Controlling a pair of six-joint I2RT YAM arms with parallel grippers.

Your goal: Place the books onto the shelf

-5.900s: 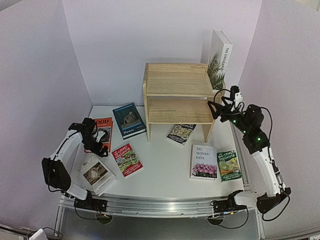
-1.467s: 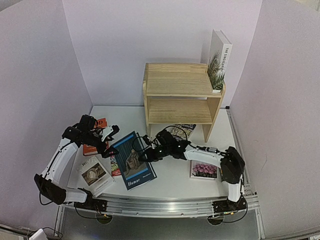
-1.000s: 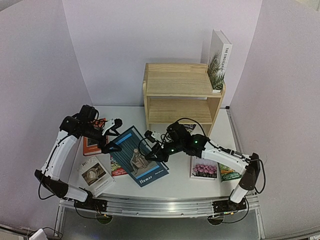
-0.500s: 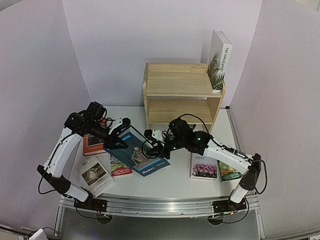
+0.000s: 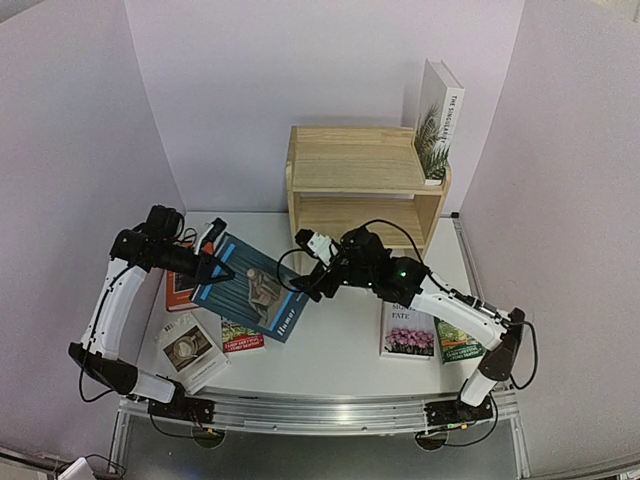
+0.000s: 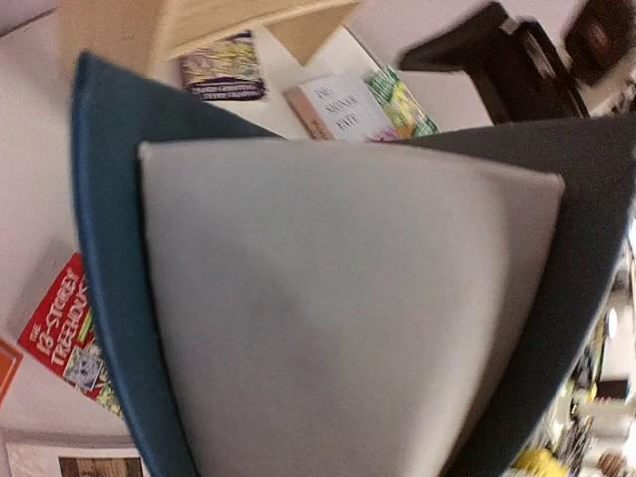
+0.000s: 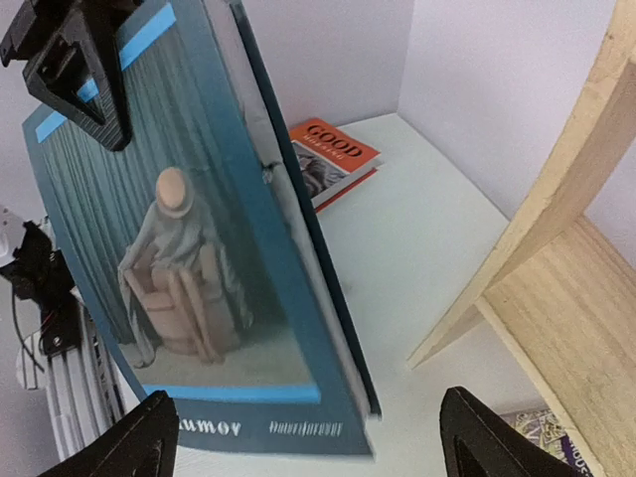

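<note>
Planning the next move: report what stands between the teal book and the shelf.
The right gripper, jaws open at the edge of the teal book, and the right arm behind it sit between that book and the shelf.

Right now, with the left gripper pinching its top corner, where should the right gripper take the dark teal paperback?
Best guess: take the dark teal paperback by its lower edge, beside the title, coming from the light wooden shelf's side. It is tilted up steeply, the left gripper holds the opposite corner, and that edge lies between the open right gripper's fingers.
</note>
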